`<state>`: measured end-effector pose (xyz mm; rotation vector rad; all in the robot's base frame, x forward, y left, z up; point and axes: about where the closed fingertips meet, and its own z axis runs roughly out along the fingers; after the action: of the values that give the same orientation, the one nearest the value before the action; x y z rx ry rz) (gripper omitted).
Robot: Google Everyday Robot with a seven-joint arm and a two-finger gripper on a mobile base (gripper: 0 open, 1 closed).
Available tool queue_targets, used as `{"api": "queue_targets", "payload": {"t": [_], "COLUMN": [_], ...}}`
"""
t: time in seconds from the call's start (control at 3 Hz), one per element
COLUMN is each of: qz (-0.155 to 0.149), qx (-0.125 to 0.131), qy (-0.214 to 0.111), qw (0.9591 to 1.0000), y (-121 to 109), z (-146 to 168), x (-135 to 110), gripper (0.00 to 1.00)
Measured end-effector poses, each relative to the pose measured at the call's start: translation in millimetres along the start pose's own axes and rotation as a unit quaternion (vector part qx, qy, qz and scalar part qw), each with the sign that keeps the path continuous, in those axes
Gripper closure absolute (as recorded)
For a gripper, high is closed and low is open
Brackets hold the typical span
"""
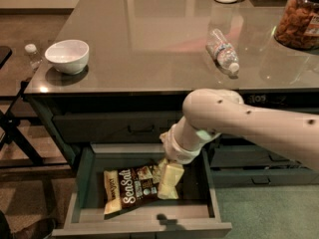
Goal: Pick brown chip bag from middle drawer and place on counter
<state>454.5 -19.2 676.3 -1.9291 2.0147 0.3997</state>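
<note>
- The brown chip bag [130, 192] lies flat, label up, in the open middle drawer [149, 217].
- The gripper [168, 180] is down at the bag's right end, touching it or just over it. I cannot tell whether it is wide, narrow or already holding the bag.
- A hold on only the crinkly end could slip, and the bag would drop back into the drawer.
- Lifted aslant, the bag may catch the edge of the counter [149, 39] above it.
- Set down up and right of the bag, it could knock the water bottle [224, 51] lying there and roll it.
- The bag reads "Sea Salt" in white script; its smaller print is unreadable.
</note>
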Motion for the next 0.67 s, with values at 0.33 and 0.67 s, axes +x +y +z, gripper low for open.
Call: {"api": "queue_targets", "payload": {"t": [0.33,0.67], "qz": [0.018,0.036], "qx": [-0.009,-0.015], "qy": [-0.002,-0.007], "qw": [0.9998,0.9992], "y": [-18,-28], "z": [51,97], "x": [-10,-7], "gripper": [0.00,0.00]}}
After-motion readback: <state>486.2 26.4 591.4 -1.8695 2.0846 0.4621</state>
